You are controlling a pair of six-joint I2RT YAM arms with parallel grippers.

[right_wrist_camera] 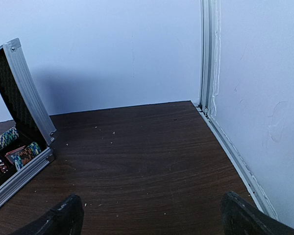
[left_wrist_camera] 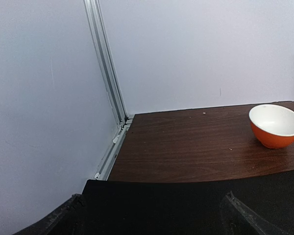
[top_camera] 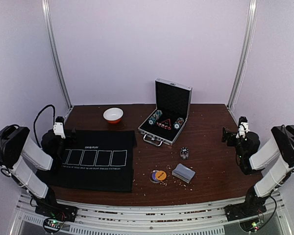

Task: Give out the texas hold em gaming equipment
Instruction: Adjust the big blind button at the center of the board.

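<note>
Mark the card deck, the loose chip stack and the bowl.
card deck (top_camera: 183,173), top view, middle of the top card's back.
chip stack (top_camera: 184,153), top view, the top chip.
bowl (left_wrist_camera: 274,139), left wrist view, orange outer wall.

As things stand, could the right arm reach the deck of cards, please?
Probably yes: the deck of cards lies on open table left of the right gripper, whose jaws stand open, with nothing between them.

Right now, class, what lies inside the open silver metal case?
Two rows of striped poker chips flank small reddish pieces, too small to identify, in the silver metal case. Whatever lies beneath them is covered.
</note>
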